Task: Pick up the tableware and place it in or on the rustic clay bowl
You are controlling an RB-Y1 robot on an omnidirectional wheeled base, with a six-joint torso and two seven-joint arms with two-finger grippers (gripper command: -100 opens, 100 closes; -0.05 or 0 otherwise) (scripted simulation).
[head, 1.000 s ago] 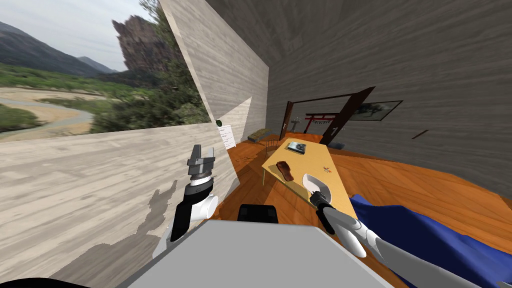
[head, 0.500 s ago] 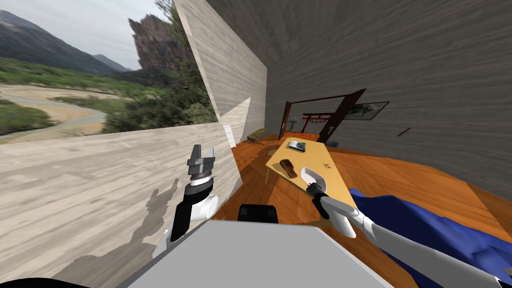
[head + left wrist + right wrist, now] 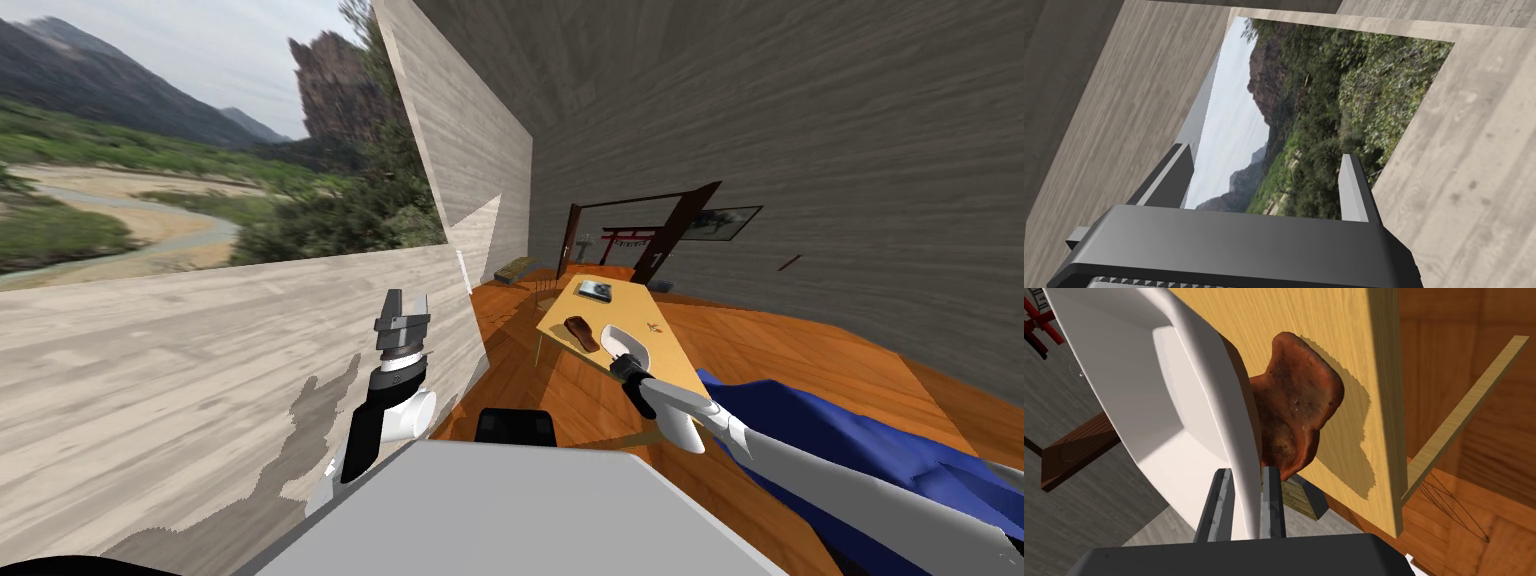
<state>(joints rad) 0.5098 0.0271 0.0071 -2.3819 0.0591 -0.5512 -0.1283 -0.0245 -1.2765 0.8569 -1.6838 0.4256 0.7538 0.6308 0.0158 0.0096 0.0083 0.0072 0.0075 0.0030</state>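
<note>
Our right tool [image 3: 1247, 475] is clenched on the rim of the white dish [image 3: 1174, 403]. Its thin fingers [image 3: 1216, 503] stand one inside the wall and one outside, a pinch that suits a thin edge better than trying to span the whole dish. Gripping the near rim also leaves the rest of the dish reaching out ahead of the tool, free to go over the target first.

The dish sits tipped in the grip. Just past it, partly hidden behind its wall, is the brown clay bowl [image 3: 1296, 403], resting on the yellow wooden bench [image 3: 1344, 333] near its edge. From the head camera the dish lies just beside the bowl, on its right, over the bench. We cannot tell whether the two touch. We judge the carry to be nearly done, with the setting-down left to do.

Our left tool [image 3: 1264, 175] is released and empty, raised by the pale wall on our left, out of the working arm's way.
</note>
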